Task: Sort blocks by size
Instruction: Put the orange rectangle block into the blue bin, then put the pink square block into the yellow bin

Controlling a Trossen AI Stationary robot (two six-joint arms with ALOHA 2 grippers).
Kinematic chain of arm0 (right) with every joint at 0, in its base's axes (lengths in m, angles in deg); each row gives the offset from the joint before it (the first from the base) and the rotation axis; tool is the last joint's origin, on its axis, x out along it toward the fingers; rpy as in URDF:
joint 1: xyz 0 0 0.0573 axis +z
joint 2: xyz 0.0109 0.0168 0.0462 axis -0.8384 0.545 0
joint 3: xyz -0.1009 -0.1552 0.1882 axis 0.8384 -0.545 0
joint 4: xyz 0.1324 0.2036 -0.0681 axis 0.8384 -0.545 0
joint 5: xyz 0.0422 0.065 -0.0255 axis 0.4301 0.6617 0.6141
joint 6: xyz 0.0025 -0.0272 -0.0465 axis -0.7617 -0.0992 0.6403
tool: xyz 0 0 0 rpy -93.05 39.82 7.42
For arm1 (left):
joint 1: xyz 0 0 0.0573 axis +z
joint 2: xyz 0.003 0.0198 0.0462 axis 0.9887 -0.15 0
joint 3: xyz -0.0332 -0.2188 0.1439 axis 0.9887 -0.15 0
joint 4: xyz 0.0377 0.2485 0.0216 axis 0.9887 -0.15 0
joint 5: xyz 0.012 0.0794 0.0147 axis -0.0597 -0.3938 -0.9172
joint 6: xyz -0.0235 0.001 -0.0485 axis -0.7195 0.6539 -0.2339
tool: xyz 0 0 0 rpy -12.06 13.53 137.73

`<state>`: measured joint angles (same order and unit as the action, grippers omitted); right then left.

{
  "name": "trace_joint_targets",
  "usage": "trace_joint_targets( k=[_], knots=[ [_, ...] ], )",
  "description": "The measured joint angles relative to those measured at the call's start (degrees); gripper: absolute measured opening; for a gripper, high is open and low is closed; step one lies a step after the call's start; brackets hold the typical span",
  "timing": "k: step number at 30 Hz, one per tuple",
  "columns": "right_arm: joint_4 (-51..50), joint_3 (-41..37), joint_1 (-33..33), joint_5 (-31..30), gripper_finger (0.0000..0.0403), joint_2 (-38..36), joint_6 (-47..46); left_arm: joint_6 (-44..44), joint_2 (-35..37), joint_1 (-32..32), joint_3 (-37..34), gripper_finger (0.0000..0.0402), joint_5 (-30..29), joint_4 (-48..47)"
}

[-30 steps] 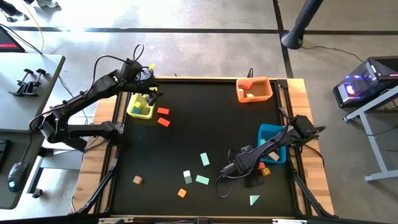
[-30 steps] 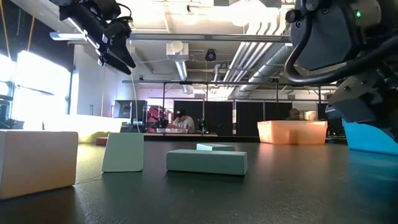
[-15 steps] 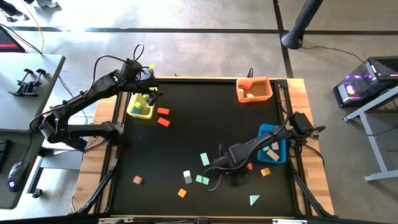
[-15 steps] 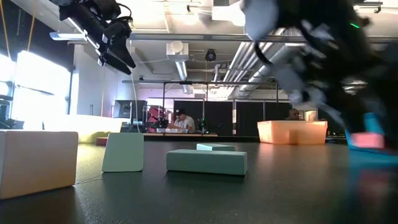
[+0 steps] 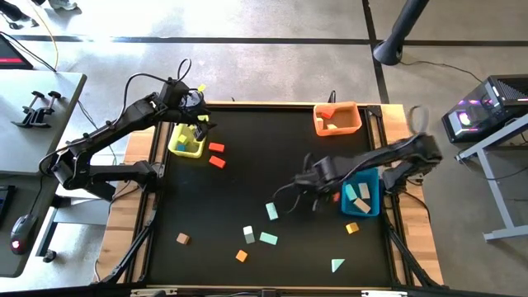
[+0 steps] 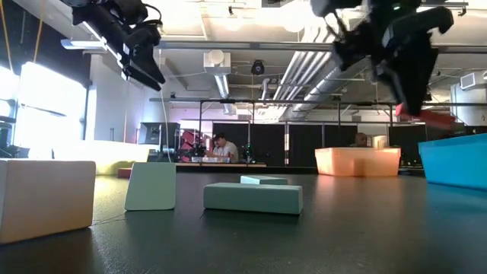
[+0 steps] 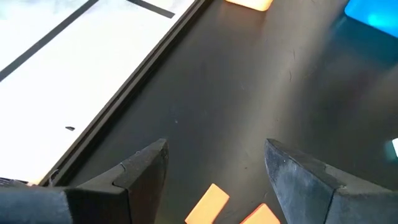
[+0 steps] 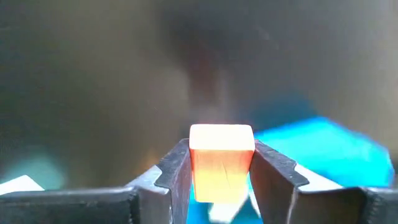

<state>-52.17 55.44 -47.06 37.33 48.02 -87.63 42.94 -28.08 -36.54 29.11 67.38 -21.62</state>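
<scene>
My right gripper (image 5: 332, 195) is shut on a small red block (image 8: 221, 158) and hangs above the table by the left wall of the blue bin (image 5: 361, 191). The low view shows the block (image 6: 428, 118) well clear of the tabletop. My left gripper (image 5: 200, 125) hangs open and empty over the far right corner of the yellow bin (image 5: 186, 142). Two red blocks (image 5: 217, 154) lie flat on the table to the right of that bin. Mint blocks (image 5: 270, 224), a tan cube (image 5: 182, 238) and two orange cubes (image 5: 241, 256) (image 5: 352, 228) lie flat near the front. My right gripper pinches the red block by two opposite sides (image 8: 194, 163) between its two fingers, with the block's end face showing between the fingertips. The fingers come from above, slanting down. The block is lifted clear of the table and the bin.
An orange bin (image 5: 337, 119) with blocks stands at the far right. The blue bin holds several blocks. A mint triangle (image 5: 337, 265) lies near the front edge. The middle of the black tabletop (image 5: 264, 165) is bare. People sit far back in the room (image 6: 221, 146).
My right gripper has risen from the table near the blue bin's near left corner. It has swung up and toward the far edge with the red block, which is now lifted clear. The orange cube beside it has stayed in place.
</scene>
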Motion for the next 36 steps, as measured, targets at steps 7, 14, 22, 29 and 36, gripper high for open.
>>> trace_joint_targets(
  k=[7, 14, 22, 29, 36],
  knots=[
    [-5.40, -10.62, -3.69, 6.23, 0.0131, -14.39, -20.60, -0.75, -0.01, -0.07, 0.00, 0.0252, 1.26, -1.27],
    [-5.58, -19.70, -5.56, 12.28, 0.0156, -20.44, -39.64, -0.47, 0.01, -0.07, 0.00, 0.0252, 1.36, -3.07],
    [-7.84, -19.22, -5.26, 8.89, 0.0228, -20.87, -51.69, -0.42, 0.00, -0.07, 0.00, 0.0252, 1.38, -7.15],
    [10.96, -17.64, -2.76, -10.72, 0.0228, -20.86, -61.78, -0.73, 0.32, -1.26, 0.00, 0.0252, 1.73, -8.43],
    [40.80, -19.21, -3.16, -39.85, 0.0222, -18.39, -63.69, -1.23, 2.50, -5.14, 0.00, 0.0252, 1.70, -8.59]
  ],
)
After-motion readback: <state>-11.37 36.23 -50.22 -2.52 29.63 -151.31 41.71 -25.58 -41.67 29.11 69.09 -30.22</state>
